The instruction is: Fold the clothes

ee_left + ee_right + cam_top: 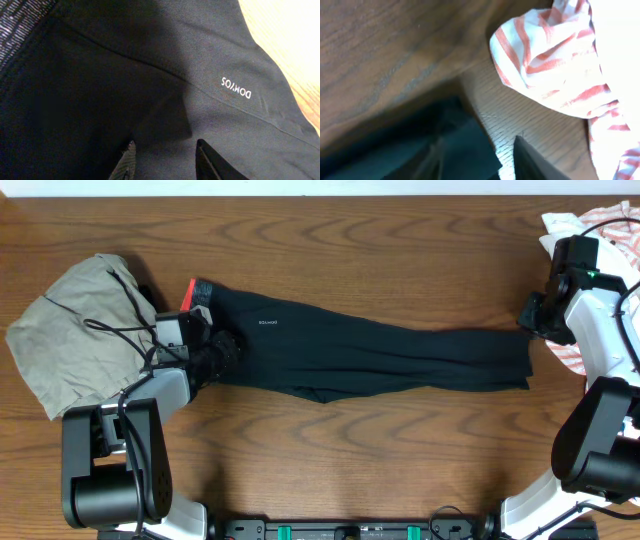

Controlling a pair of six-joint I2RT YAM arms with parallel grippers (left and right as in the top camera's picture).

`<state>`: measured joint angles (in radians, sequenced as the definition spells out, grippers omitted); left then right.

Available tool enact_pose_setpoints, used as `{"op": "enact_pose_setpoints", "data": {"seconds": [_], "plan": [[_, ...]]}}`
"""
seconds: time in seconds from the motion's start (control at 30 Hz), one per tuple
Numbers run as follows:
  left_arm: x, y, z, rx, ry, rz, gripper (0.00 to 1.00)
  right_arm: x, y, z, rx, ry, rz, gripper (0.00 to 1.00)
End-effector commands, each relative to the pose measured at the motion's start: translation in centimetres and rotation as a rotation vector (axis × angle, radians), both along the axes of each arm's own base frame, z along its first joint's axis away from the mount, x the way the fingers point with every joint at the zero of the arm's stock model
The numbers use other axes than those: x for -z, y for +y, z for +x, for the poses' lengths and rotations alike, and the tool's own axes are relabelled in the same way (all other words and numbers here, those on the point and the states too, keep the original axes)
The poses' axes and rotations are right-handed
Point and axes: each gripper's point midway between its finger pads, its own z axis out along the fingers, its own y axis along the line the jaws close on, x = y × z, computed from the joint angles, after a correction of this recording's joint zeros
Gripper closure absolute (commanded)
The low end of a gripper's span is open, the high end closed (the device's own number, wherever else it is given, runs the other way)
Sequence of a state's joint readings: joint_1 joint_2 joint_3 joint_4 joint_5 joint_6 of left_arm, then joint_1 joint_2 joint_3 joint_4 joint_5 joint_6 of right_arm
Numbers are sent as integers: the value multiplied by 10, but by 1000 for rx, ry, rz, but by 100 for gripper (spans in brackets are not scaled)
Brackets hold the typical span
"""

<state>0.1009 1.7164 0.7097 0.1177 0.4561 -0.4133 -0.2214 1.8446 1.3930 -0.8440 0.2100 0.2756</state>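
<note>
Overhead: the black leggings (380, 355) lie stretched across the wooden table (350, 240), the red-edged waistband (200, 290) at the left and the leg ends at the right. The left gripper (222, 348) sits on the waist end, beside a khaki garment (70, 330). The right gripper (530, 315) is at the leg ends, near a striped garment (610, 225)

Left wrist: a white print (236, 89) on the black cloth reads "DOMYOS", upside down. The fingers (127, 162) stand partly apart over the cloth, with nothing seen pinched between them

Right wrist: the fingers (530, 160) are partly apart and hold nothing, with a dark leg edge and bare table between them
</note>
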Motion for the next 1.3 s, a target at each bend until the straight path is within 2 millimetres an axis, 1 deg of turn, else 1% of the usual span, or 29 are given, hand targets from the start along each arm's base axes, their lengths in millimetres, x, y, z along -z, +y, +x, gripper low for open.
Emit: {"op": "enact_pose_setpoints", "data": {"seconds": [0.0,0.07,0.27,0.37,0.4,0.5,0.57,0.87,1.03,1.17,1.27], "plan": [[17,8,-14,-17,62,44,60,-7,-7,-2,11,-5,-17,53],[17,8,-14,-17,64,44,60,-4,-6,-12,16,36,-7,54],[17,8,-14,-17,65,44,60,5,2,-53,35,191,80,60],[17,8,-14,-17,66,44,60,11,-2,-67,64,225,118,60],[17,8,-14,-17,65,44,60,13,-2,-69,66,222,143,60],[17,8,-14,-17,65,44,60,24,9,-63,-8,170,267,61],[17,8,-14,-17,65,44,60,29,11,-60,-25,138,312,61],[17,8,-14,-17,65,44,60,59,11,-65,-21,111,309,62],[17,8,-14,-16,65,44,60,68,11,-65,-23,95,303,62],[17,8,-14,-17,65,44,60,70,11,-64,-24,89,301,67],[17,8,-14,-17,65,44,60,70,12,-64,-26,86,306,75]]}}
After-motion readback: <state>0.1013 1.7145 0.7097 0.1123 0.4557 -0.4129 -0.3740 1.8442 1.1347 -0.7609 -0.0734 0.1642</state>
